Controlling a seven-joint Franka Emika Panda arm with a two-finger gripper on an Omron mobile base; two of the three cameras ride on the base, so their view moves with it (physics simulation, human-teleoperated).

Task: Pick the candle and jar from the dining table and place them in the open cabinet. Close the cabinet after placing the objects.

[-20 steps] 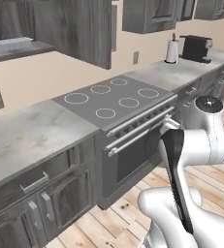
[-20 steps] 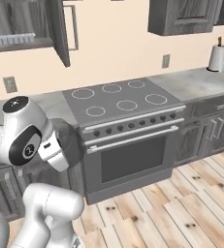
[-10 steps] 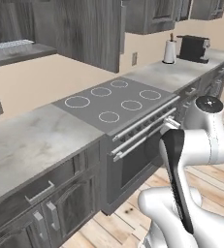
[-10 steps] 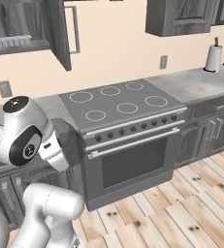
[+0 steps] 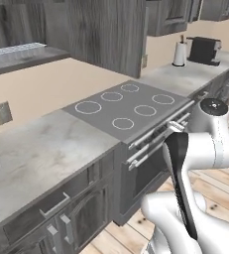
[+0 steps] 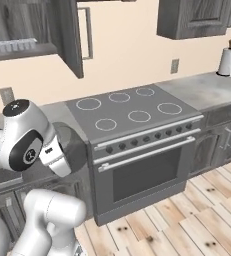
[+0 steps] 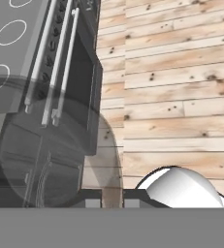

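Jar: grey, frosted, see-through round shape (image 7: pixel 60 160), low in front of the oven, beside the robot's hand (image 6: pixel 73 145).
Gripper: (image 7: pixel 112 198) jaws pressed together on the jar's edge.
Cabinet: dark wood-grain (image 5: pixel 106 34), door open, above the left end of the worktop; a clear ridged tray (image 5: pixel 17 48) lies on its shelf.
Worktop: pale veined marble (image 5: pixel 41 149).
Stove: flat grey top, six white rings (image 5: pixel 128 106), long bar handles on the oven (image 6: pixel 147 155).
Far end of the worktop: paper roll (image 5: pixel 179 53), dark coffee machine (image 5: pixel 205 49).
Floor: light wood planks (image 7: pixel 181 72).
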